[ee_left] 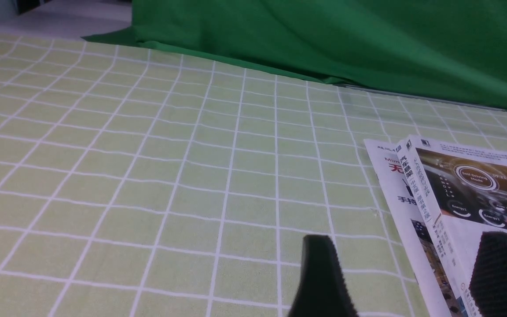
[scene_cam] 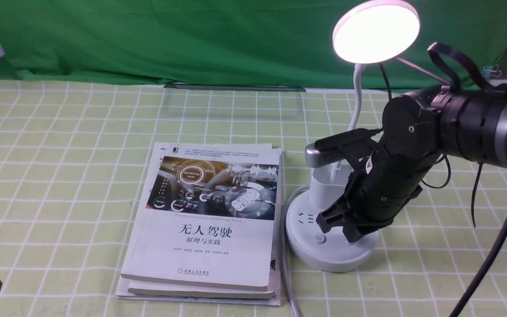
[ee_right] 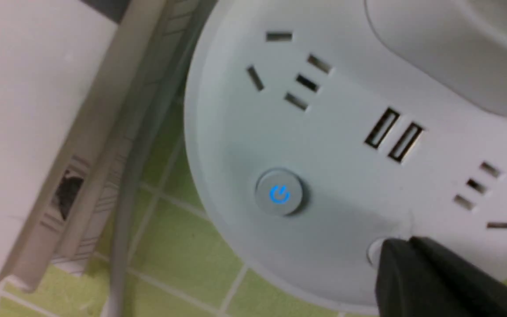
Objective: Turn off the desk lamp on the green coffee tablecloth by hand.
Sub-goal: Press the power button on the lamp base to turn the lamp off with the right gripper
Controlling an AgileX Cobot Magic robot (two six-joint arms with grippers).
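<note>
- Desk lamp (scene_cam: 324,252) stands on the green coffee tablecloth (scene_cam: 60,176), just right of stacked books (scene_cam: 205,229); its disc head (scene_cam: 376,31) is lit.
- Right gripper (scene_cam: 352,235): fingers together, gripping nothing, tip touching the small button (ee_right: 373,252) on the lamp's base.
- Left gripper (ee_left: 405,246): fingers apart, empty.

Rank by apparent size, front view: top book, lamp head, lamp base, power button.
1. top book
2. lamp head and lamp base: look alike, base partly hidden, head slightly cropped
3. power button
</note>
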